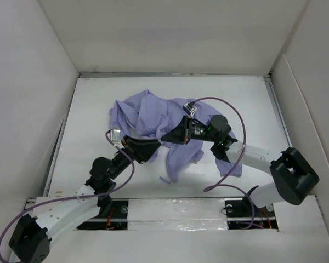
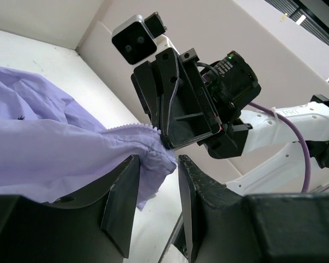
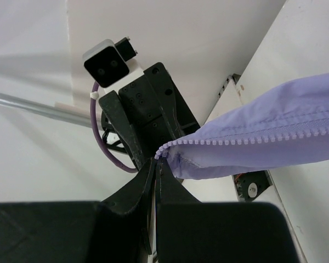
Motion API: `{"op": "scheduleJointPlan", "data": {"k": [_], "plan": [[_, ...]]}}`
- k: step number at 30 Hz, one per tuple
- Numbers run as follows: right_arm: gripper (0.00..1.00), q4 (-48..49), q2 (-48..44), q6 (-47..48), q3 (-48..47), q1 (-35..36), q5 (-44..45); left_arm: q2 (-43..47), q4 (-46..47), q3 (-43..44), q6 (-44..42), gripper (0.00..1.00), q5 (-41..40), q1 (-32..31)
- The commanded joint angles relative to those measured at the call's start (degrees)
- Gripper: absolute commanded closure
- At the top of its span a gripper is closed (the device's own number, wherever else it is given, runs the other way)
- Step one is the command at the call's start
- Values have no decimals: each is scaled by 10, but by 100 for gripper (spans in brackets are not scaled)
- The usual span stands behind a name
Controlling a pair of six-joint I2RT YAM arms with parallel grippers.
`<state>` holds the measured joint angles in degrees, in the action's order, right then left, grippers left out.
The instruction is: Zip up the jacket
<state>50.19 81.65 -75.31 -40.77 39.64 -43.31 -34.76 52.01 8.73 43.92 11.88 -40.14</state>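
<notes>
White table carries the crumpled lavender jacket; at its near hem, the left end effector is still closing on its zipper edge and the right end effector pinches it.

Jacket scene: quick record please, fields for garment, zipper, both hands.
jacket: lavender, bunched mid-table, front hem lifted between the arms
zipper: teeth visible along the held edge; not seen joined
left hand: partly open, closing on the jacket's hem corner
right hand: pinched shut on the end of the toothed edge
spacing: the two hands nearly meet, facing each other
table: white
</notes>
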Motion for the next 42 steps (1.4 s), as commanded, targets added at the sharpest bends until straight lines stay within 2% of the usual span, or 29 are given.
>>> {"op": "scheduleJointPlan", "data": {"k": [1, 3, 6, 14, 17, 20, 22, 23, 25, 26, 29, 31, 32, 34, 35, 36, 37, 38, 40, 41, 42], "plan": [[100, 50, 3, -9, -16, 7, -13, 0, 51, 26, -3, 69, 11, -2], [100, 51, 4, -10, -16, 7, -14, 0, 55, 25, -2, 72, 12, -2], [100, 61, 10, -15, -16, 7, -14, -6, 58, 27, -1, 82, 17, -2], [100, 69, 18, -18, -16, 12, -15, -12, 65, 28, 5, 93, 27, -2], [100, 70, 21, -18, -17, 12, -14, -10, 64, 30, 7, 100, 27, -2], [100, 69, 17, -15, -16, 12, -9, 2, 17, 39, 20, 100, 3, -2], [87, 62, 9, -2, -10, 5, -1, 21, -3, 44, 26, 100, -9, -2], [72, 61, 0, 1, -5, 5, 8, 27, -11, 45, 34, 100, -19, -2], [59, 62, -9, 9, 5, 0, 16, 42, -46, 54, 42, 100, -28, -2], [49, 63, -13, 14, 21, -5, 25, 47, -58, 59, 49, 100, -36, -2], [34, 46, -42, 45, 61, -10, 59, 58, -102, 73, 59, 100, -53, -2], [31, 21, -73, 84, 79, -11, 81, 62, -119, 79, 69, 100, -60, -2], [36, -2, -83, 102, 87, -4, 106, 62, -125, 81, 72, 100, -70, -2], [54, -48, -134, 162, 115, 17, 149, 57, -157, 94, 86, 100, -84, -2], [83, -102, -155, 184, 124, 28, 207, 56, -166, 96, 91, 100, -94, -2], [99, -139, -176, 227, 133, 44, 246, 54, -176, 98, 96, 100, -98, -2], [100, -178, -222, 250, 133, 80, 284, 52, -182, 102, 106, 100, -104, -2], [100, -261, -242, 269, 129, 102, 369, 52, -187, 104, 110, 100, -113, -2], [100, -322, -277, 292, 130, 160, 459, 46, -211, 117, 127, 100, -132, 3], [99, -350, -299, 288, 135, 167, 498, 44, -218, 120, 132, 100, -142, 3], [96, -361, -307, 286, 141, 167, 500, 42, -227, 124, 135, 100, -144, 8]]}}
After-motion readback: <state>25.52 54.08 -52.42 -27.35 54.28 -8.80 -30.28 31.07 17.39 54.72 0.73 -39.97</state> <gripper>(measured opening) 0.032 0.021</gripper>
